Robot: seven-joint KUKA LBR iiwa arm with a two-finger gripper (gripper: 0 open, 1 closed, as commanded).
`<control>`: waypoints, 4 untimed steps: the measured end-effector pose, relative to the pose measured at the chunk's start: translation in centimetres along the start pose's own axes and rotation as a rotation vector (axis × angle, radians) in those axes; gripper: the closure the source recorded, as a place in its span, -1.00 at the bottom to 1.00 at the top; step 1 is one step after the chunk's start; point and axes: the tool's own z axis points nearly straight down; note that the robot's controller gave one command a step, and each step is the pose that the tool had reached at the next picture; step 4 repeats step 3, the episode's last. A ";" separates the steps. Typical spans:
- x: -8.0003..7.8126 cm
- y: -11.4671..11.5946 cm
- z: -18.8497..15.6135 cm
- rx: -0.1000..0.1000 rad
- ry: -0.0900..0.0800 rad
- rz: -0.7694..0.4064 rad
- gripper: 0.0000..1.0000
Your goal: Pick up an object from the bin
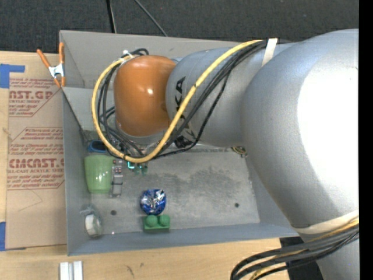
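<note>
Orange wrist cover (pixel 143 98) low over grey bin (pixel 198 182), gripper (pixel 118 182) just beside pale green cup (pixel 98 174). Cannot tell whether clenched or released. Blue-white ball (pixel 152 201), green block (pixel 156 223) near.

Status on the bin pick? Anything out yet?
Done: arm is in, claw low at the left of the bin. In hand: it sits right beside the pale green cup-like thing; a grip isn't visible. Left: lift something out. Blue-white ball, green brick and small grey piece lie on the floor.
</note>
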 end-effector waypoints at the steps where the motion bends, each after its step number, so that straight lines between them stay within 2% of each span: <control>1: 0.0 1.0 6.6 0.001 -0.001 0.179 -1.00; 2: -0.2 1.1 6.2 -0.002 -0.006 0.179 1.00; 3: 0.6 -1.3 -9.6 -0.003 -0.015 0.064 1.00; 4: 0.6 -1.3 -9.6 -0.003 -0.015 0.064 1.00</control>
